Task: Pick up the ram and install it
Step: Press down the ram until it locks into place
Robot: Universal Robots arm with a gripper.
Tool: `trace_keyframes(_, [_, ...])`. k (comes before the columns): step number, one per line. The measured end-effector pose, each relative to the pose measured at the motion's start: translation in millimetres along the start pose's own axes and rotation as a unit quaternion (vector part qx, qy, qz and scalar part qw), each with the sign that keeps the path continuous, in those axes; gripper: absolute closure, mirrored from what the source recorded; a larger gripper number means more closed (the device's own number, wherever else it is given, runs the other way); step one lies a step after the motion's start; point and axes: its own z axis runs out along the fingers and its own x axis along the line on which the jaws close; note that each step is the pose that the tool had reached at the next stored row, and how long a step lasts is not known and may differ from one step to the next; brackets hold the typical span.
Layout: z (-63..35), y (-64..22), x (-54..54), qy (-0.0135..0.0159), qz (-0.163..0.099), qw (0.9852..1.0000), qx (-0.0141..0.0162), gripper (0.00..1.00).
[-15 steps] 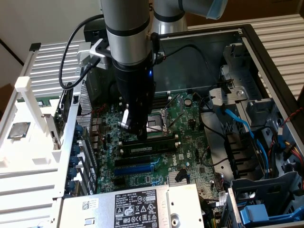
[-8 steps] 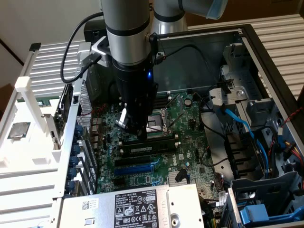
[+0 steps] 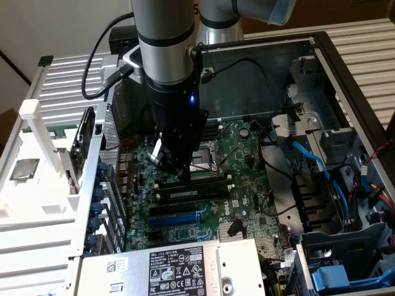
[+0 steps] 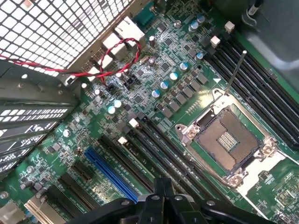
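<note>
Gripper [image 3: 179, 172] sits low over the motherboard [image 3: 247, 154], tips right at the memory slots [image 3: 191, 185] just beside the open CPU socket [image 3: 203, 161]. Fingers are fully closed, pinched together; in the wrist view the closed tips [image 4: 163, 186] hang directly over the row of long black slots [image 4: 163, 149]. Can't tell from either view whether anything is pinched between them.

Ram [image 3: 192, 192] looks already down in a slot: a long thin stick with a pale label lies in the slot row just in front of the gripper tips, towards the blue expansion slot [image 3: 176, 217]. Tips are touching or just above its upper edge, can't tell which. Whether the end clips have latched isn't visible.

Progress judgement: pick-up appears done and the stick is in the slot, so the task is near its end; what may be left is pressing it fully home, if it isn't seated yet.

Orientation: ram's long axis runs parallel to the black slots and the blue slot, across the exterior view from its left to its right, rising slightly towards the right. It stands on its long edge in the slot, label face towards the power supply [image 3: 179, 271] side of the case.

A silver processor chip [image 3: 23, 169] rests on the white rack [image 3: 37, 203] outside the case, well apart from the work.
</note>
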Motion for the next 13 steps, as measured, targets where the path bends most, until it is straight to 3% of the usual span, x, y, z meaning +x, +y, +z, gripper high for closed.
trace_keyframes(4, [0.0,0.0,0.0,0.0009,0.031,0.9995,-0.0002,0.9])
trace_keyframes(6, [0.0,0.0,0.0,0.0015,0.054,0.9986,-0.0004,0.9])
trace_keyframes(13, [0.0,0.0,0.0,0.0033,0.114,0.9935,-0.0009,0.9])
